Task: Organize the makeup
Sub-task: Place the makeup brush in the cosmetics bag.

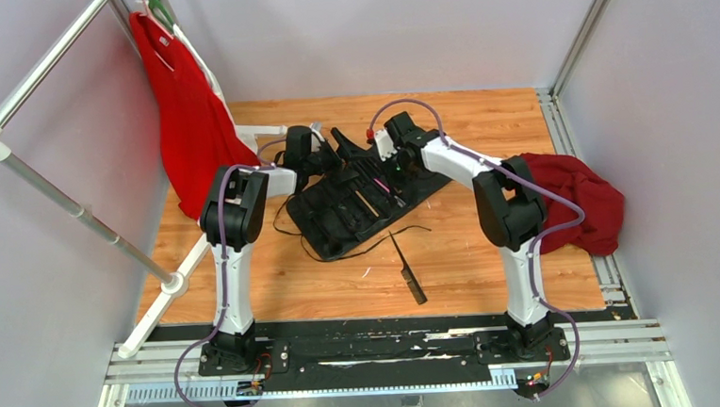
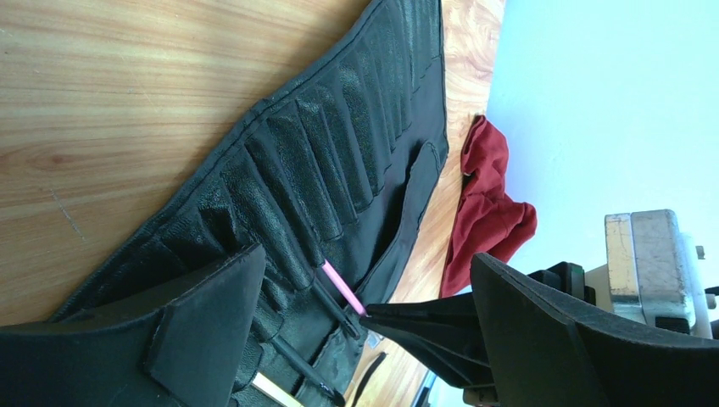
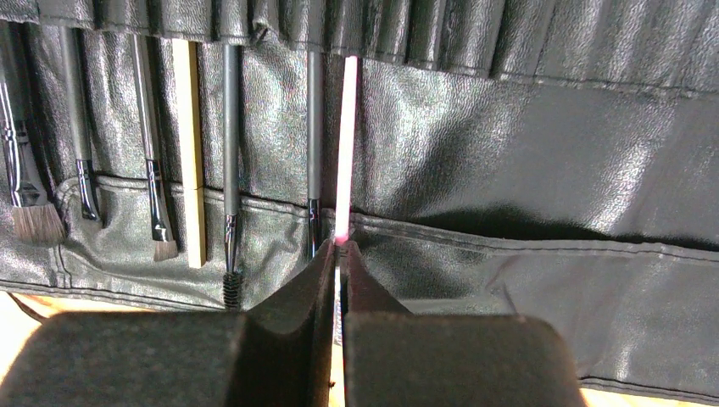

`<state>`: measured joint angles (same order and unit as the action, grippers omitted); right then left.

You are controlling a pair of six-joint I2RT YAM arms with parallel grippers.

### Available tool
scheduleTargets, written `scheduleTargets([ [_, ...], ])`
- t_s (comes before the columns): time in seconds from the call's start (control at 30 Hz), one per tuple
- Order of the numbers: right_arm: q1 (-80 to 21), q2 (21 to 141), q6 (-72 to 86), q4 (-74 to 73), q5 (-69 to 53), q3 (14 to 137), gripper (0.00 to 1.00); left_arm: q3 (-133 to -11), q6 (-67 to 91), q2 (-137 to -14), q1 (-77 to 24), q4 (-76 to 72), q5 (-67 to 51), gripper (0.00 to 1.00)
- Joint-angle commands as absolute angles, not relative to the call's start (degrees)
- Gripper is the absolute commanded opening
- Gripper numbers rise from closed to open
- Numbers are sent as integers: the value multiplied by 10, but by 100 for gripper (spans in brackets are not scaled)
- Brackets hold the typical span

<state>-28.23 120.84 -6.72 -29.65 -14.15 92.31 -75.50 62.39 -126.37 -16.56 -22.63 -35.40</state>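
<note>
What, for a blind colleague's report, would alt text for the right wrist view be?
The right end effector is shut on a pink brush whose far end reaches the slots of a black roll. Six more brushes, one tan, sit in slots to its left in view.

A black slotted fabric roll [image 1: 356,199] lies unrolled near the middle of the wooden table [image 1: 492,261]. A dark red cloth [image 1: 583,199] is bunched at the table's right edge. A red garment [image 1: 186,129], possibly a shirt, hangs on the white rack [image 1: 83,213] at left.
</note>
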Motion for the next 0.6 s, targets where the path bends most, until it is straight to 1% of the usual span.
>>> scheduleTargets([
  [0.0,-274,1230,-71,-307,-151,953,1,-736,608,-1264,-155,-173,-345,98],
  [0.57,-274,1274,-69,-308,-167,1018,1,-731,607,-1265,-156,-173,-345,98],
])
